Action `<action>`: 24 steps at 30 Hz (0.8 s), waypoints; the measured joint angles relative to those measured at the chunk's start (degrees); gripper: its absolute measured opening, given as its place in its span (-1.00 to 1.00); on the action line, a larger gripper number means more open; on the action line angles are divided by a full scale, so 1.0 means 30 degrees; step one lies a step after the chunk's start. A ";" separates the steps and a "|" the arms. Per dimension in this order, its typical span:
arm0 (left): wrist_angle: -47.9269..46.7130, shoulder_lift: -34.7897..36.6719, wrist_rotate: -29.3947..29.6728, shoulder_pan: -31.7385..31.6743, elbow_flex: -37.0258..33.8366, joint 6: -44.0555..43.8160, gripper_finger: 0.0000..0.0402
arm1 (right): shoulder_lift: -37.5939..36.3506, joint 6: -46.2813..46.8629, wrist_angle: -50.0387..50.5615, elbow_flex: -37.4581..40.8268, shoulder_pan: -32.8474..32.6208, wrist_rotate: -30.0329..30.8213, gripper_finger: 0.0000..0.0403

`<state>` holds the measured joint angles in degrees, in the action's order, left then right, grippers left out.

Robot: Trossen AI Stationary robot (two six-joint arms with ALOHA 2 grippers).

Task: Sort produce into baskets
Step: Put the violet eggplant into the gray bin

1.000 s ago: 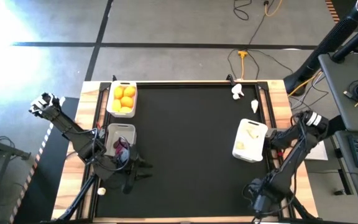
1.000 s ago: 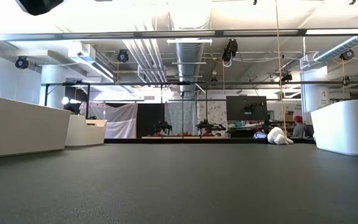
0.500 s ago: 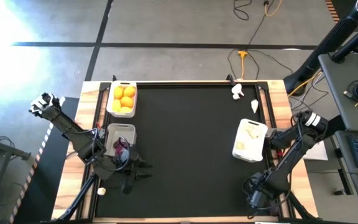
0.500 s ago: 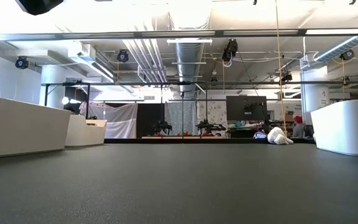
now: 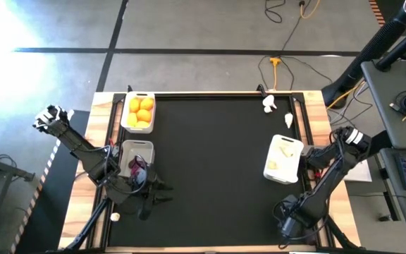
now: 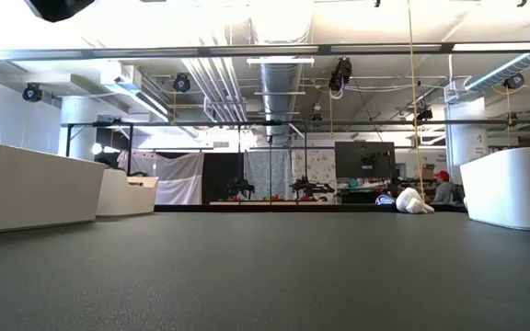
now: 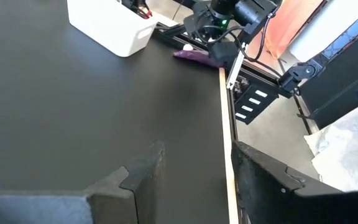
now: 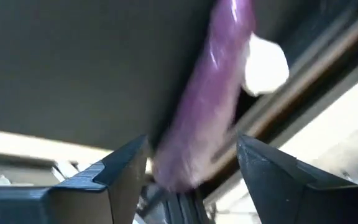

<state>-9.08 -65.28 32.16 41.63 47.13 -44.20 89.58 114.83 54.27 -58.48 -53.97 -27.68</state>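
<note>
Left side: citrus bin [image 5: 129, 121] full of oranges. Second bin [image 5: 137, 145] below it holds dark eggplants. Left gripper [image 7: 194, 152] parked just beside that bin, fingers spread, nothing between them.

One small white piece [image 5: 115, 216] sits on the mat just inside its left edge near the left arm; too small to tell what it is.

Mid-right: garlic bin [image 5: 292, 147] with bulbs in it. Two loose garlic bulbs [image 5: 268, 104] near the far right corner, still to sort.

Right: right gripper [image 5: 286, 226] is down at the near right edge of the table, over the eggplant [image 8: 197, 143]. Fingers spread and straddling it, a gap showing on one side, so not pinching yet by my read. White bit [image 8: 265, 65] is touching or just beside the eggplant.

Handling guess: eggplant looks light, glossy, likely slick plastic, and rounded, so it can squirt out. Grip across the thick middle, not the tapered end. It lies right at the mat edge, so a nudge could roll it off.
</note>
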 joint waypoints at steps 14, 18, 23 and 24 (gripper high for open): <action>0.0015 0.0000 0.0103 0.0022 0.0000 -0.0337 -0.16 | 0.0087 -0.4806 0.1196 0.1962 0.2003 0.1139 0.17; 0.0022 0.0000 0.0096 0.0029 0.0000 -0.0432 -0.16 | 0.0087 -0.4942 -0.0200 0.2763 0.1959 0.1059 0.10; 0.0022 0.0000 0.0096 0.0029 0.0000 -0.0432 -0.16 | 0.0052 -0.4612 -0.2222 0.3815 0.1959 0.0933 0.02; 0.0022 0.0000 0.0096 0.0029 0.0000 -0.0432 -0.16 | 0.0023 -0.4524 -0.2400 0.3949 0.1966 0.0891 0.00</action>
<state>-9.02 -65.28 32.45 41.71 47.13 -45.50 89.65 101.26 47.07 -46.63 -48.08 -25.01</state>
